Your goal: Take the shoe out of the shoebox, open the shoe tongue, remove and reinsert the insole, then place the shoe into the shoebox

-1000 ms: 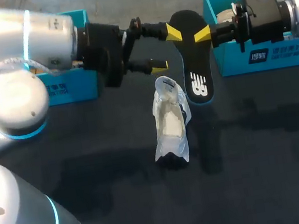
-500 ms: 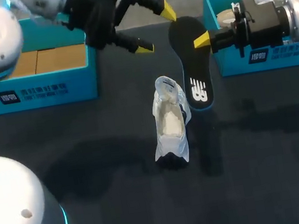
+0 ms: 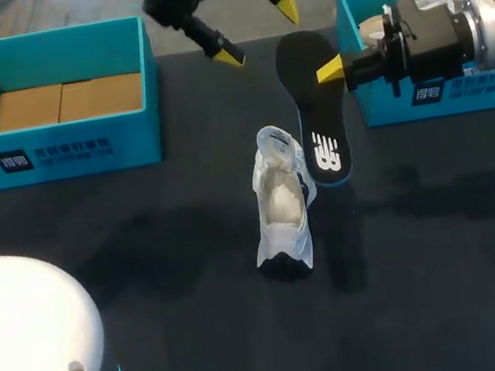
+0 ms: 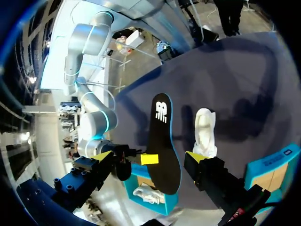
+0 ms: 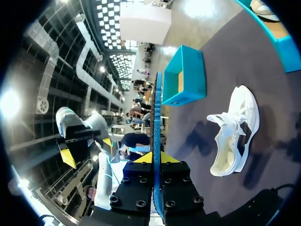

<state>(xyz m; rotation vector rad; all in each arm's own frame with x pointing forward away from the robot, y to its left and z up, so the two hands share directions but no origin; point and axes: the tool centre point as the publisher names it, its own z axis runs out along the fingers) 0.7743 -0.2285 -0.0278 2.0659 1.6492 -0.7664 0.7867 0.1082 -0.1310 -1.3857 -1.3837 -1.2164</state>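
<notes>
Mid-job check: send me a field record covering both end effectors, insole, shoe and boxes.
left end effector: open, empty, raised near the far edge, apart from the insole
right end effector: shut on insole
insole: out of the shoe, gripped by one side edge
shoe: white, on the table between the boxes
left shoebox: holds brown cardboard
right shoebox: partly hidden by the right arm

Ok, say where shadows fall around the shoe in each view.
Head view: soft dark patches on the table left of the shoe and under the insole. Left wrist view: broad shadows past the shoe. Right wrist view: blotches either side of it.
</notes>
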